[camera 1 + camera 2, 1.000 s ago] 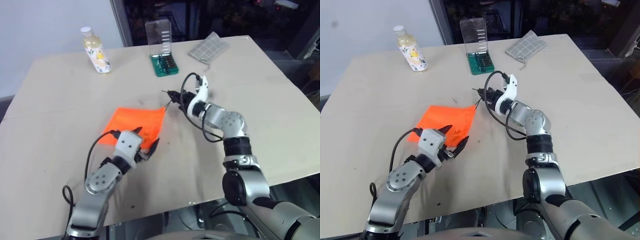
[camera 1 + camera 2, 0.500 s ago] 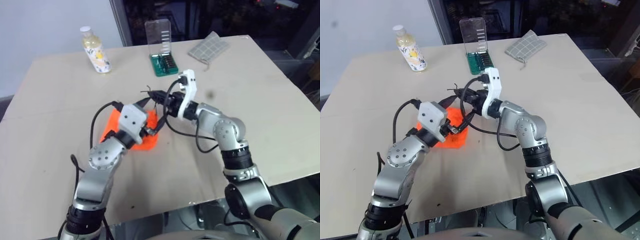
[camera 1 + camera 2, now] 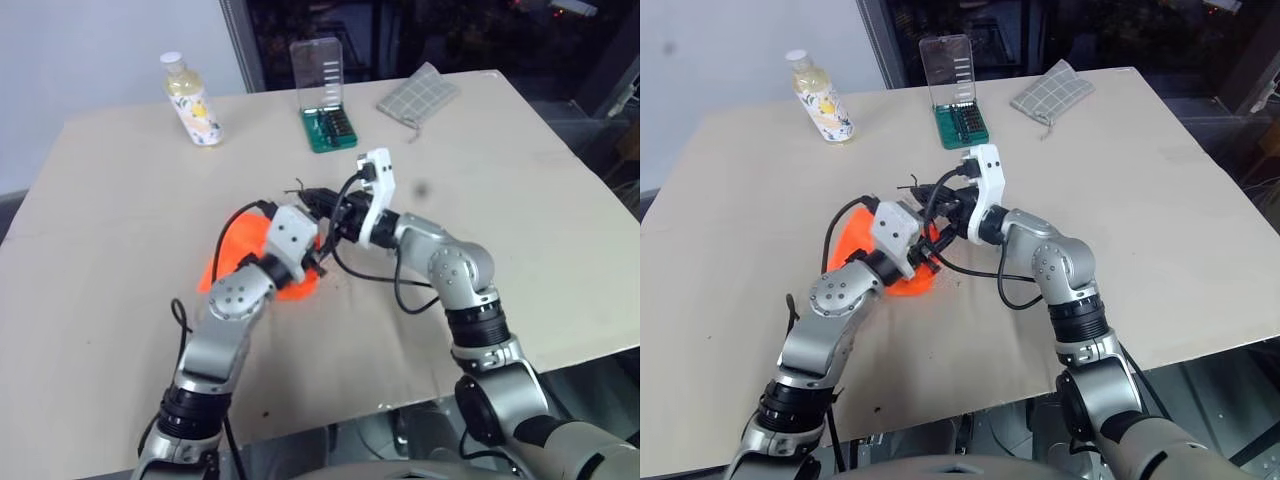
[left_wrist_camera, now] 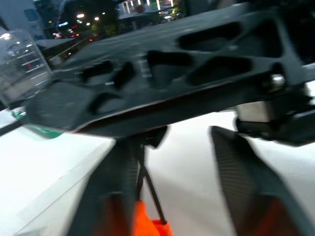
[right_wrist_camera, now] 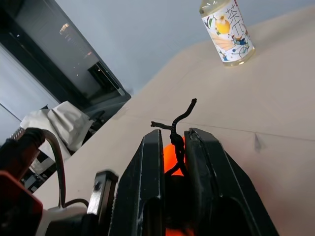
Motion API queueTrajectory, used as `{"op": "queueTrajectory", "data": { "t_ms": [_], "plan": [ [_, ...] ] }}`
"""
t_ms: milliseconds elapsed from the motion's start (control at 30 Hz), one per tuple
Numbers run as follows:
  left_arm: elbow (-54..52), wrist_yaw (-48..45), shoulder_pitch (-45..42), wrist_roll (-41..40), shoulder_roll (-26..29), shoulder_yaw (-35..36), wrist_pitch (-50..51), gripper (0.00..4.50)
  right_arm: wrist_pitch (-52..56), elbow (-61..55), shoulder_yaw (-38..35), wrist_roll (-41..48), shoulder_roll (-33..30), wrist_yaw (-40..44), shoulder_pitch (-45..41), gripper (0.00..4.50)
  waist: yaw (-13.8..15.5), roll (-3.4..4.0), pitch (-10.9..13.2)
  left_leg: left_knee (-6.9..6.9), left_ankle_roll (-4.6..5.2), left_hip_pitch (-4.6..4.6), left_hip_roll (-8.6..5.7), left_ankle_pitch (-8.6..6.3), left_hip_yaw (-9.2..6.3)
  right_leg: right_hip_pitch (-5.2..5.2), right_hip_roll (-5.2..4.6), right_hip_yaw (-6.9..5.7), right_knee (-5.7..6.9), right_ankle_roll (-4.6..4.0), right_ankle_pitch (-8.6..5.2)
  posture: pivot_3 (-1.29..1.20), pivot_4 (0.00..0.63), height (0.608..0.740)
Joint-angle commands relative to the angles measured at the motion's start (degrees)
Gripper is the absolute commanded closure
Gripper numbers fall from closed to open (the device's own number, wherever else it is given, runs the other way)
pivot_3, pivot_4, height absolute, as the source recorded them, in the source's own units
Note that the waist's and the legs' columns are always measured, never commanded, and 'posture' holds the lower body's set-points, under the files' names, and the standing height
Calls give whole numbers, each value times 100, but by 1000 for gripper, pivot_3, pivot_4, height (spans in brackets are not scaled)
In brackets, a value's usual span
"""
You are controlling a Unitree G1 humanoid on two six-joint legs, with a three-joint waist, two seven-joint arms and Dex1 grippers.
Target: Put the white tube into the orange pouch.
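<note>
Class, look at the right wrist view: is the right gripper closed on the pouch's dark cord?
Yes: the right gripper pinches the dark cord of the orange pouch.

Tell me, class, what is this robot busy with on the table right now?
Both arms are working on the orange pouch, which is bunched up near the middle of the table. The right gripper is shut on the pouch's dark cord. The left gripper is at the pouch's near edge, right beside the right one. A bottle, a bit set case and a grey checked pouch stand along the far side, untouched.
</note>
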Motion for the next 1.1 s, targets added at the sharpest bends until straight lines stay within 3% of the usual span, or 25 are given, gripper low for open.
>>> {"op": "queueTrajectory", "data": {
  "t_ms": [33, 300, 367, 500, 700, 967, 1100],
  "plan": [
    [-130, 51, 39, 158, 50, 9, -144, 3297, -64, -247, -32, 16, 67, -21, -11, 4377, 0, 0, 0, 0, 0, 0, 0, 0, 0, 0, 0, 0, 0, 0, 0, 0, 150, 740],
    [-73, 139, 119, 778, 236, -137, -577, 3297, 42, -239, 18, -44, -62, 91, 22, 4377, 3, 0, 0, 0, 0, 0, 0, 0, 1, 0, 0, 0, 0, 0, 0, 0, 150, 740],
    [-26, 147, 144, 942, 274, -177, -701, 3355, 62, -241, 38, -58, -112, 157, 11, 3362, 7, 0, 0, 0, 0, -1, 0, 0, 1, 0, 0, 0, -1, 0, 0, 0, 150, 740],
    [-5, 135, 197, 1092, 295, -270, -855, 3355, 50, -199, 20, -134, -133, 97, -18, 1834, 4, 0, 0, 0, 0, 0, 0, 0, 1, 0, 0, 0, 0, 0, 0, 0, 150, 740],
    [41, 136, 201, 1520, 466, -381, -1207, 3355, 333, -172, 128, -186, -433, 296, -37, 1834, 6, 0, 0, 0, 1, 0, 0, -1, 1, 0, -1, 0, 1, 0, 0, 0, 150, 740],
    [383, 516, 278, 2464, 822, -466, -2068, 3355, 1225, 70, -1074, 672, -882, 261, -220, 1834, 27, 0, 0, 0, 5, -1, 0, -3, 0, 0, -2, 0, 0, 0, 0, 0, 150, 740],
    [502, 702, 315, 2684, 844, -410, -2318, 3355, 1460, -138, -1287, 923, -1162, 419, 73, 1834, 27, 0, 0, 0, 16, -3, 0, -9, 2, 0, -6, 0, -2, 0, 0, 0, 150, 740]
  ]
}}
